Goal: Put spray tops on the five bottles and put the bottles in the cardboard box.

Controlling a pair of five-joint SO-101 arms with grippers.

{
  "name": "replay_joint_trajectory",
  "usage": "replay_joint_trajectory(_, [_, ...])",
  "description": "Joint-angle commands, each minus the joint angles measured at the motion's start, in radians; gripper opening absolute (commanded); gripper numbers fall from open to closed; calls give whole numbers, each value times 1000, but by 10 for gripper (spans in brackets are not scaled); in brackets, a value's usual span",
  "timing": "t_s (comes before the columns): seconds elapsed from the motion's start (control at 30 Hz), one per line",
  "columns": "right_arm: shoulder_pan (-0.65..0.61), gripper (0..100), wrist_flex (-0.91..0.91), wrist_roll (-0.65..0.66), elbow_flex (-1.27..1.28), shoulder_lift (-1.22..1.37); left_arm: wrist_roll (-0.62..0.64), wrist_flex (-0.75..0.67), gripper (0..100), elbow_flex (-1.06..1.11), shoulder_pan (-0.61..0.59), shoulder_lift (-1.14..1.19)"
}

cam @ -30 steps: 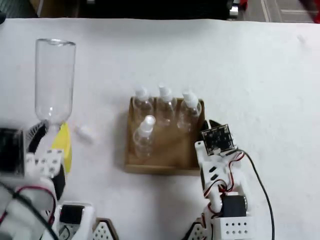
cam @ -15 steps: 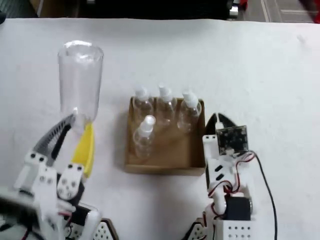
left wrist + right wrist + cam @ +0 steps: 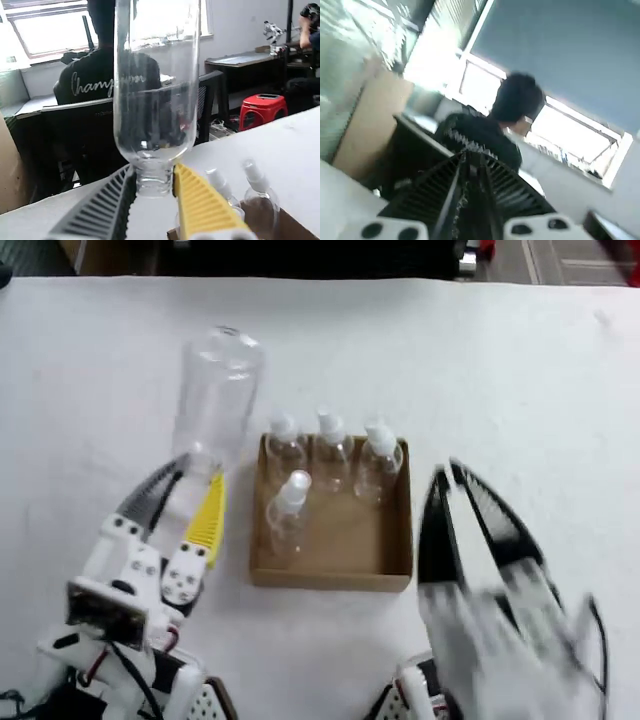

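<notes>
Your left hand (image 3: 198,465), pinching the neck of the upside-down capless bottle (image 3: 215,390), has swept in from well out on the left arm's side to just beside the cardboard box (image 3: 330,580), at its far corner on that side. Your right hand (image 3: 446,470), fingers pressed together, has risen from beside the box's opposite wall, above the tabletop (image 3: 520,360). Four capped bottles (image 3: 330,465) stand inside the box. I judge the fifth needs capping before boxing. No bottle shows a label or readable writing.
</notes>
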Motion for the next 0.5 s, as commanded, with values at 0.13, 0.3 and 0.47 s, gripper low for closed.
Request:
replay_joint_trajectory(0.13, [-226, 15, 44, -11, -334, 68, -84, 60, 22, -5, 262, -4])
replay_joint_trajectory(0.3, [-236, 15, 79, -164, -341, 116, -114, 71, 22, 20, 383, -1])
replay_joint_trajectory(0.47, [-337, 16, 140, -218, -295, 159, -124, 71, 22, 43, 438, -2])
